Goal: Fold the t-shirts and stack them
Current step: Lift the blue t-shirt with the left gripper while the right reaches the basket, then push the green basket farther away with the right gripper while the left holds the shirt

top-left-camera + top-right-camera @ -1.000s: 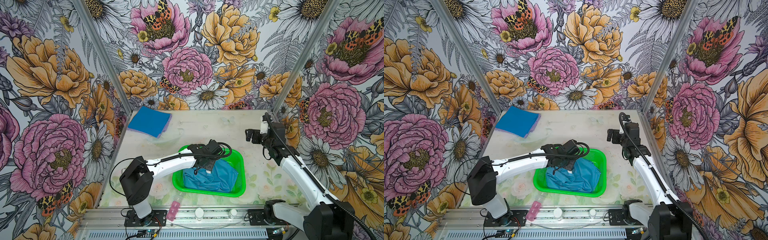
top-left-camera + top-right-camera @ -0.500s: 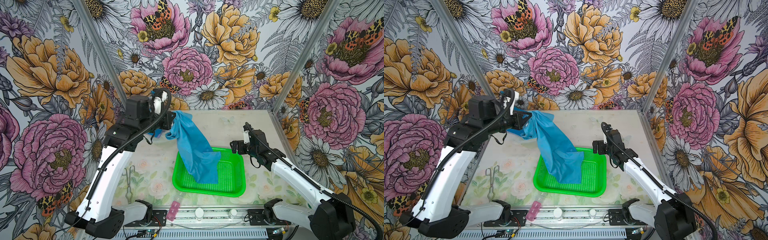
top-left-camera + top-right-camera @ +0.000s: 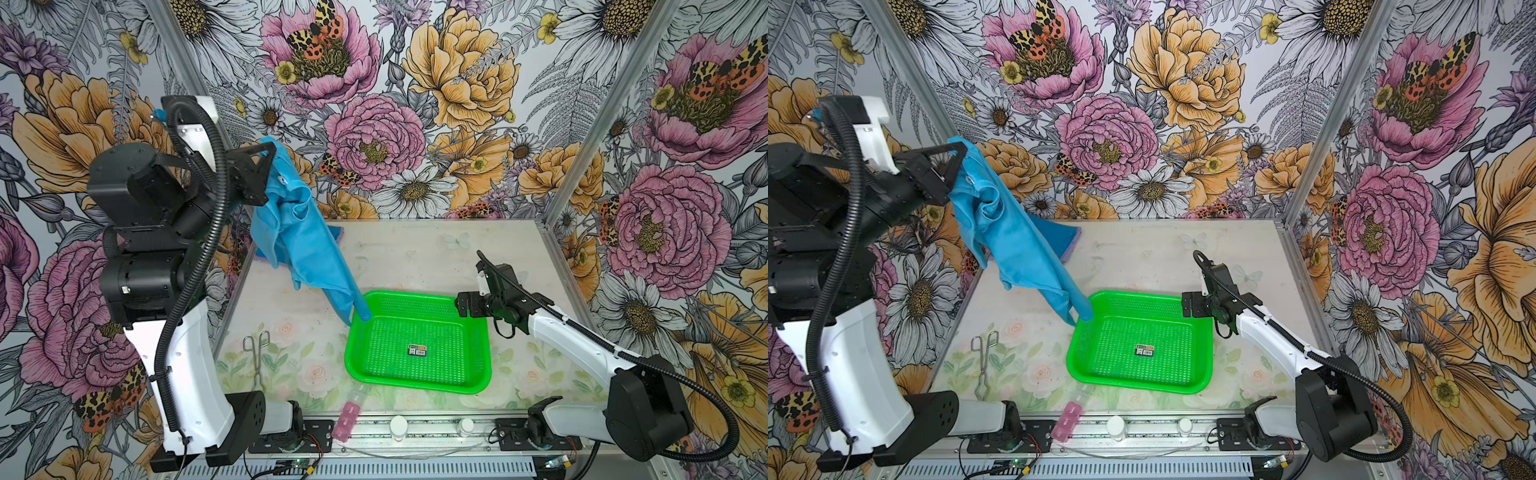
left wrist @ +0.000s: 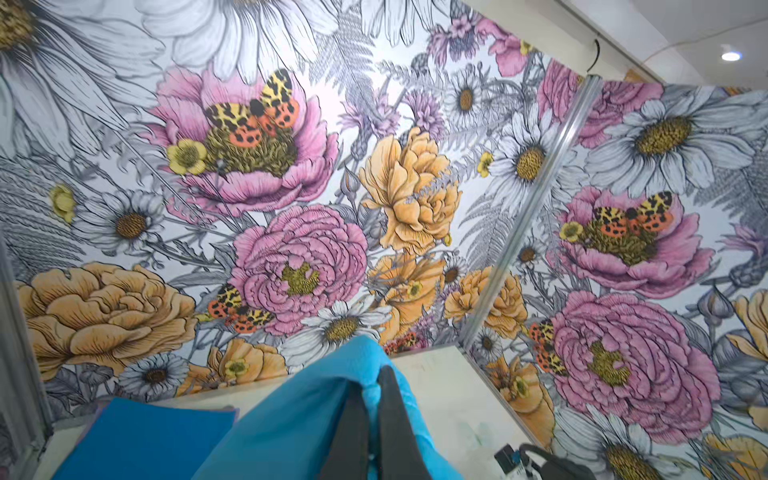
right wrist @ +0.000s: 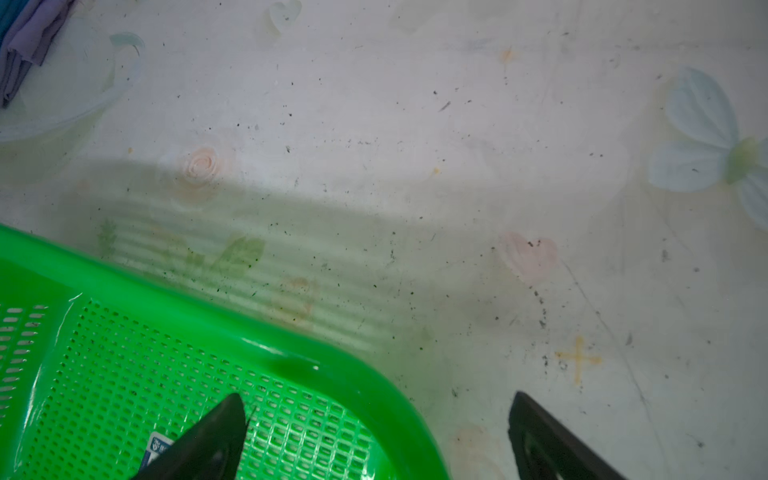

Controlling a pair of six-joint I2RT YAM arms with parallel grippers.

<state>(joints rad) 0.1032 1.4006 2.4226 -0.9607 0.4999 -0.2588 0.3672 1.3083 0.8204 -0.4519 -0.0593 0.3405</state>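
Since half a second ago the left gripper has gone higher and further left, dragging the teal t-shirt almost clear of the green basket. Its jaws are clamped on the shirt's top edge, with cloth bunched around the fingers. The shirt hangs below and right of it, lowest tip at the basket's far left corner. The right gripper is spread wide and empty at the basket's far right corner, one finger over mesh, one over the table. The folded deep blue shirt lies on the lavender shirt at far left.
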